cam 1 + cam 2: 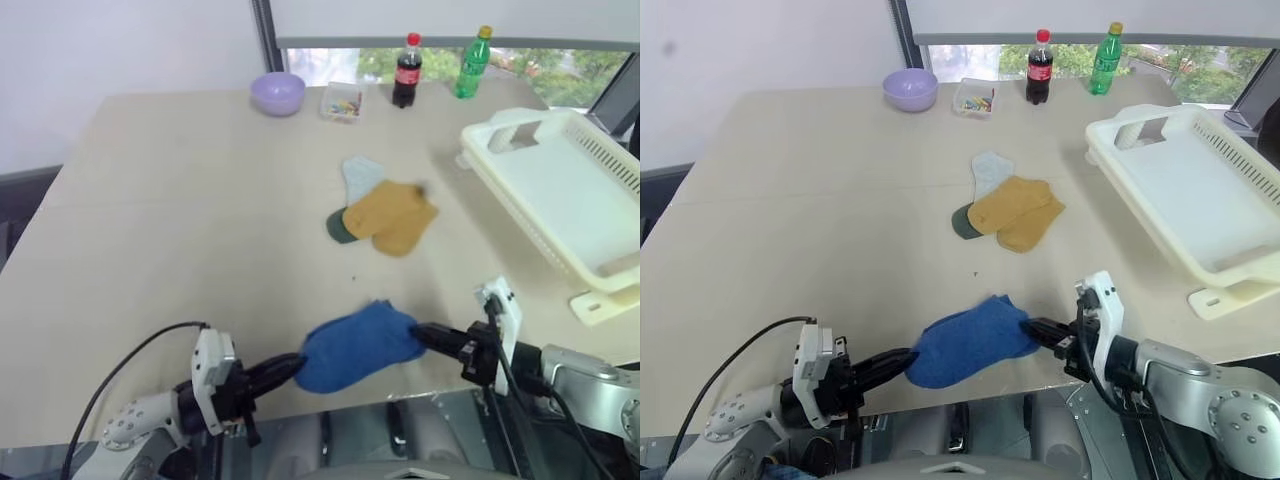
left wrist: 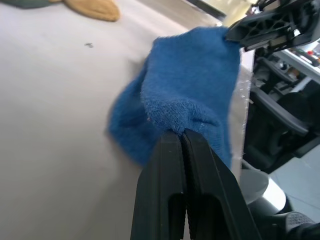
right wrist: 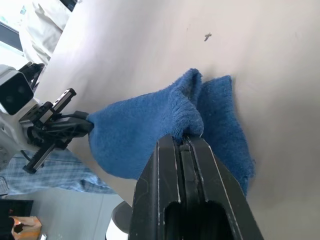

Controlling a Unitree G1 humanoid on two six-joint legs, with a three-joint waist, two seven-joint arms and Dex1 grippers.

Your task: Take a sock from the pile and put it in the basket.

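Beige table (image 1: 150, 230) — rumpled (royal-blue) sock (image 1: 355, 345)

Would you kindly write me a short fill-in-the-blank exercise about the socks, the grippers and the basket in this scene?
1. The left gripper and right gripper both hold a sock coloured ____.
2. Both pairs of jaws are ____.
3. The top sock of the pile is coloured ____.
4. The basket holds ____ socks.

Missing words: blue; shut; yellow; no

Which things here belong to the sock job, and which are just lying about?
Job: blue sock, pinched by left tool and right tool; the pile; the basket.
Lying about: lilac bowl, small clear box, cola bottle, green bottle.
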